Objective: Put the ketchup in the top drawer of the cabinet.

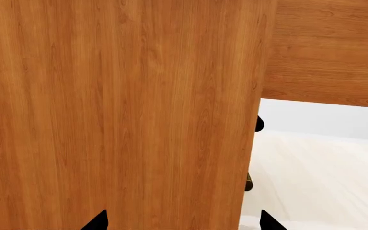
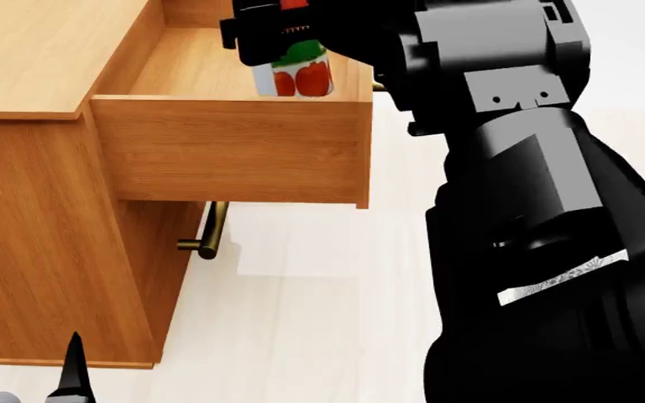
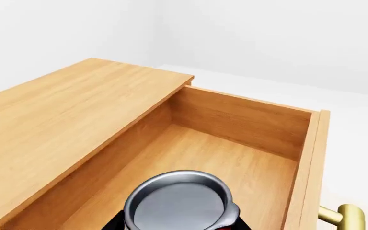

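The ketchup (image 2: 300, 74), a small can with a red and green tomato label, hangs over the open top drawer (image 2: 233, 147) of the cabinet (image 2: 31, 59). My right gripper (image 2: 269, 34) is shut on it from above. In the right wrist view the ketchup's silver top (image 3: 178, 201) sits between the black fingers (image 3: 115, 221), over the drawer's bare wooden floor (image 3: 190, 153). My left gripper (image 1: 184, 221) is open, low beside the cabinet's side wall (image 1: 120, 115), holding nothing. Its fingertips (image 2: 74, 369) show at the head view's lower left.
The lower drawer's brass handle (image 2: 208, 233) sticks out under the open drawer. The top drawer's brass handle (image 3: 344, 216) shows past its front board. My right arm (image 2: 524, 210) fills the right half of the head view. Pale floor (image 2: 300, 319) lies in front of the cabinet.
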Controlling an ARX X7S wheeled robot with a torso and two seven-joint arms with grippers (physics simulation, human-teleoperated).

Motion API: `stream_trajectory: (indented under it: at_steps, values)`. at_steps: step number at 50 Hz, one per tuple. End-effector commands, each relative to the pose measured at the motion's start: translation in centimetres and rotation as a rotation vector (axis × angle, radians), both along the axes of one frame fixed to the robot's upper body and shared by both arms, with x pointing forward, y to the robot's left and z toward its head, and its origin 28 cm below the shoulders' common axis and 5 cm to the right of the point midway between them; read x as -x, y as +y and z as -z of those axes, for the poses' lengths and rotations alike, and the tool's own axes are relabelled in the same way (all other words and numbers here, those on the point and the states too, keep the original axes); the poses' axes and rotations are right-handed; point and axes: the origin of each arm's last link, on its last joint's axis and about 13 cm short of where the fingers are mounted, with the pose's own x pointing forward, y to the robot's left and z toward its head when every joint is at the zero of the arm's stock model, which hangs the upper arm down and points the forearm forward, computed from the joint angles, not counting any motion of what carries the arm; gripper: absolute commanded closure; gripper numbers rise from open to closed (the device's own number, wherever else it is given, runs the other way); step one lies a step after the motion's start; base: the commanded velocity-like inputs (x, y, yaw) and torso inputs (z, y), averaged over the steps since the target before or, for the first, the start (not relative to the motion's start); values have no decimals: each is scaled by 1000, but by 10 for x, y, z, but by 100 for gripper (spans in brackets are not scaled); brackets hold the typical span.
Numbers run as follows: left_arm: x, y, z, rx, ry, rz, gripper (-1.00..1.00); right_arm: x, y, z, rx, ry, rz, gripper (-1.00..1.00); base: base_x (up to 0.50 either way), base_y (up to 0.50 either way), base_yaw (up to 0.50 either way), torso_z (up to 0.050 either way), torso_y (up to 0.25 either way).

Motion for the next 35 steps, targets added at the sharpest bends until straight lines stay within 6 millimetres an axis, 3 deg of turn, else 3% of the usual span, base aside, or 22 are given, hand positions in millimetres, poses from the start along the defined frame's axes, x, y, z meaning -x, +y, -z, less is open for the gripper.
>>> stream_trajectory:
  at_steps: [1, 35]
  values:
    - [0, 0, 0, 0, 1, -2, -100, -1, -1, 2, 2, -11, -13, 100, 0, 0, 0, 0, 0]
    - [0, 1, 1, 1, 3, -10, -100, -3, -2, 10, 10, -11, -12, 100, 0, 0, 0, 0, 0]
